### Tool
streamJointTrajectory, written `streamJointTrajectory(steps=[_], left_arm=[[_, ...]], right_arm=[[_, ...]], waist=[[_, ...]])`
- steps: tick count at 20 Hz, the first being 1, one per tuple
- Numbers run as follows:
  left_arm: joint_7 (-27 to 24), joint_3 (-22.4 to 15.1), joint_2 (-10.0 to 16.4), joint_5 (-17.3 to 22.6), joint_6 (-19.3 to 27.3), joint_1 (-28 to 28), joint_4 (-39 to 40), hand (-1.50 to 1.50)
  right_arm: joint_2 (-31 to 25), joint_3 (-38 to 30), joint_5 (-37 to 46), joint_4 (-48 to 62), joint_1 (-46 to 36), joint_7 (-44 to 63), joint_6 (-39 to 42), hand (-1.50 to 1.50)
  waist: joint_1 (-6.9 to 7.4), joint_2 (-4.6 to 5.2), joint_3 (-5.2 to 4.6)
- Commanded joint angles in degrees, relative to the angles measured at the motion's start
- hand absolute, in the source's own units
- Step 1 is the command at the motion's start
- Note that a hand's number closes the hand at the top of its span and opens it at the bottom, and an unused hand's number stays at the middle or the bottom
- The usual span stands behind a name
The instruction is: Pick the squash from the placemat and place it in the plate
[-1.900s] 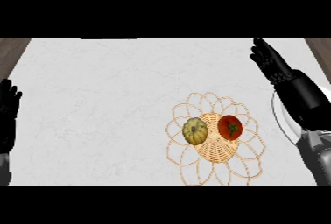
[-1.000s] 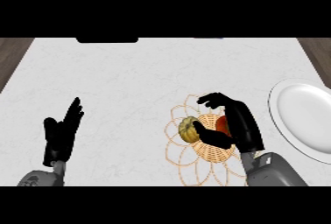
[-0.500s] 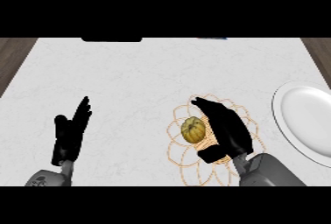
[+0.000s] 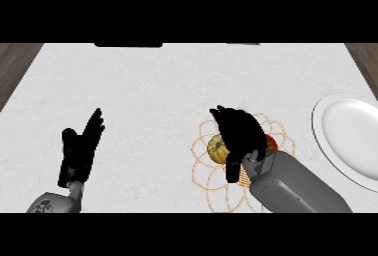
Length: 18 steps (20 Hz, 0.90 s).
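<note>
Early stage: the squash [image 4: 215,149] sits on the placemat [image 4: 214,197], not lifted, with the plate [image 4: 347,142] well apart at right. The right hand [image 4: 240,131] lies over its right side, fingers together and fairly straight, not closed round it; the left hand [image 4: 80,152] rests at left, fingers straight. Squash small, round, yellow-tan, ribbed, half hidden.

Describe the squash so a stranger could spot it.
On the white marble counter, find the tan woven placemat right of centre. The yellow-green squash lies at its middle, left of the black right hand; the item beside it is red.
</note>
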Motion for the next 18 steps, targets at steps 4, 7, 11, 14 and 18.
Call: streamJointTrajectory(steps=[4,7,11,14,18], left_arm=[[1.7,0.6,0.4,-0.6,-0.7,1.5,-2.5,0.00],[-0.1,-0.1,-1.6,-1.7,0.0,2.8,-2.0,0.00],[1.8,2.1,-0.7,-1.7,-1.1,1.6,-2.5,0.00],[2.4,1.5,-1.3,-2.9,-0.7,3.3,-5.0,0.00],[1.4,3.2,-1.5,-3.5,-2.9,4.8,-5.5,0.00]], right_arm=[[9.6,-0.9,-3.5,7.3,-3.3,10.9,10.1,-1.50],[8.5,-3.4,-4.5,8.8,-5.1,10.8,13.9,-1.50],[7.5,-4.8,-1.7,13.1,-3.8,5.4,12.4,-1.50],[9.1,-5.7,0.2,17.7,-5.1,3.4,12.1,-1.50],[7.7,-7.9,1.0,10.6,-0.1,3.2,15.8,-1.50]], waist=[[-0.06,0.01,0.06],[-0.30,0.03,0.05],[-0.38,0.07,0.08],[-0.17,0.09,0.09],[-0.54,-0.02,0.08]])
